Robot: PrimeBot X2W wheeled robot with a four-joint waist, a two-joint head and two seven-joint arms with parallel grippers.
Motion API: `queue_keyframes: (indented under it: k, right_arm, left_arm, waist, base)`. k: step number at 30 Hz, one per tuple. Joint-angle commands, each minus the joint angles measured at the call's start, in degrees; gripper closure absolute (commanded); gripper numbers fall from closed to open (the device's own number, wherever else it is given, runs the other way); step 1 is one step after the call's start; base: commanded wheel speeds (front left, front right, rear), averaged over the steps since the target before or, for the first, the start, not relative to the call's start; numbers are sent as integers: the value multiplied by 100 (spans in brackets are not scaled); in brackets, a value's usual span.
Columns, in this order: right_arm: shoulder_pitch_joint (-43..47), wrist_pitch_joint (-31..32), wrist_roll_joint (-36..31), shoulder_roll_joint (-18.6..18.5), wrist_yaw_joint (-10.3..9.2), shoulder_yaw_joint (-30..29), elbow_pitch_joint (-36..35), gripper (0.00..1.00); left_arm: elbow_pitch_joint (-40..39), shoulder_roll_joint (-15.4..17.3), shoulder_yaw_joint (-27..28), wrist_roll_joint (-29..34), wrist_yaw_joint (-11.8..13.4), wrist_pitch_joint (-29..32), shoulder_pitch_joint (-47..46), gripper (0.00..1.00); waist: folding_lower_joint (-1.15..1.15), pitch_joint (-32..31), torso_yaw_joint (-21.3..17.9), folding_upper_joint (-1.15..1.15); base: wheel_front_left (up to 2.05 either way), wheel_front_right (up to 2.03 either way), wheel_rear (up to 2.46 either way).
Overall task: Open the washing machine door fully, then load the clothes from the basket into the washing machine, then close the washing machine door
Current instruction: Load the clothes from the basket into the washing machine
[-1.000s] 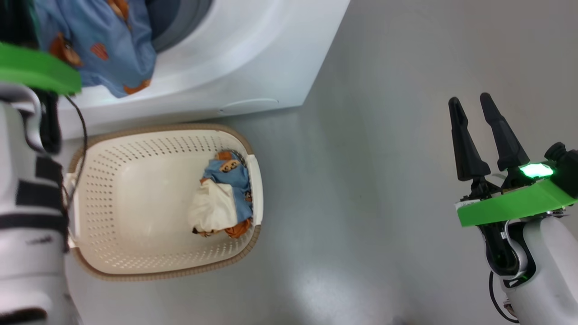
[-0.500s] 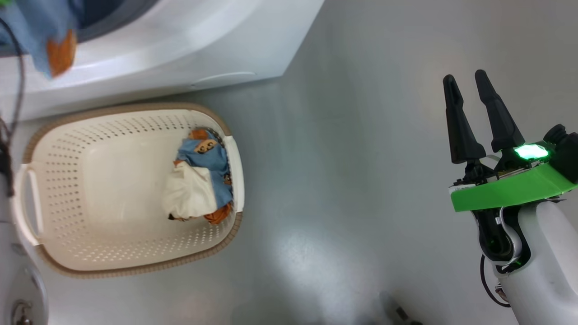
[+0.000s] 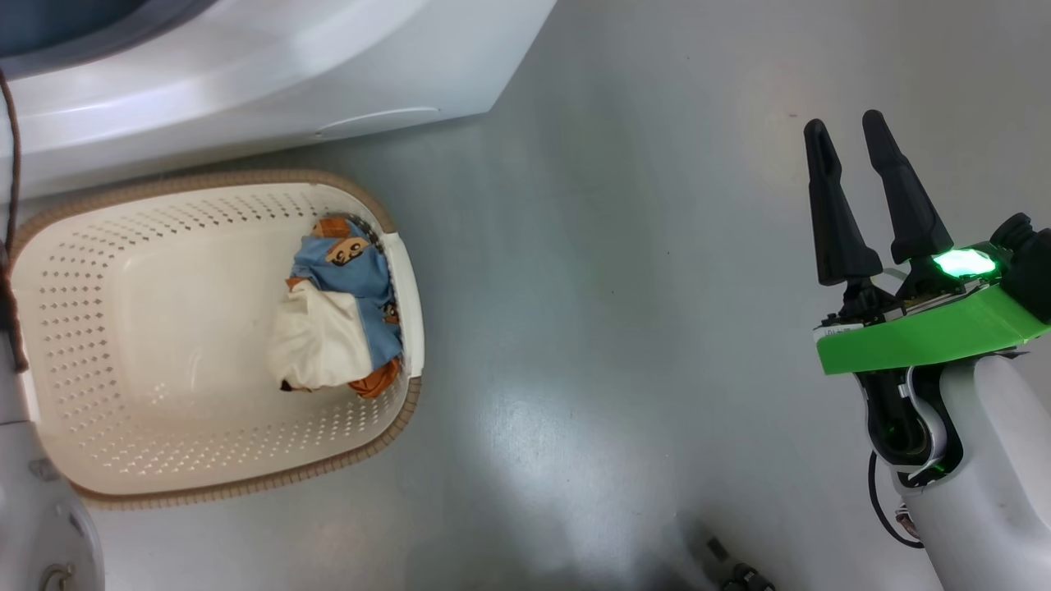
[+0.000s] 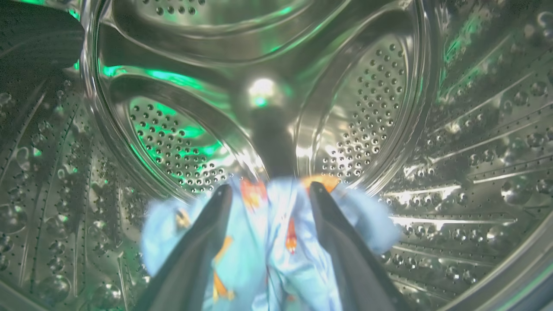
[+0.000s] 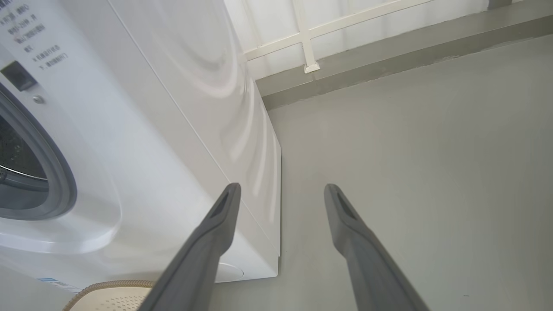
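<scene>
Inside the drum (image 4: 367, 108) — clothes (image 4: 263, 263) beyond the spread left hand (image 4: 270, 186)

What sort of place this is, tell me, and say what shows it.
Likely a laundry or utility room: a white front-loading washing machine stands on a bare grey floor, with a perforated basket holding clothes beside it.

The left pincer (image 4: 268, 190) has its two dark fingers spread wide. The right pincer (image 3: 843, 123) points up from its pale forearm (image 3: 993, 468) — fingers likewise well parted.
</scene>
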Motion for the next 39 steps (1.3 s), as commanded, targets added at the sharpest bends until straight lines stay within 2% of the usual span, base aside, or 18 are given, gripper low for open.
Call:
queue_keyframes:
  k: [1, 17, 21, 39]
  right_arm:
    - [37, -45, 70, -19, 32, 101, -128, 0]
    - [38, -45, 22, -93, 32, 103, -118, 0]
    - [61, -45, 3, -126, 32, 79, -108, 0]
    - [381, -45, -18, -329, 32, 130, 137, 0]
  left_arm:
    - [-107, 265, 47, 71, 1, -29, 75, 0]
    - [-2, 117, 187, 61, -61, -29, 396, 0]
    - [-144, 9, 171, 73, -175, -29, 656, 0]
    - [-1223, -580, 477, 85, -564, -29, 2824, 0]
  waist:
    - [0, -11, 6, 0]
    - [0, -216, 106, 0]
    - [0, -319, 163, 0]
    - [0, -1492, 449, 0]
  base:
    - [0, 0, 0]
    - [0, 0, 0]
    - [0, 0, 0]
    - [0, 0, 0]
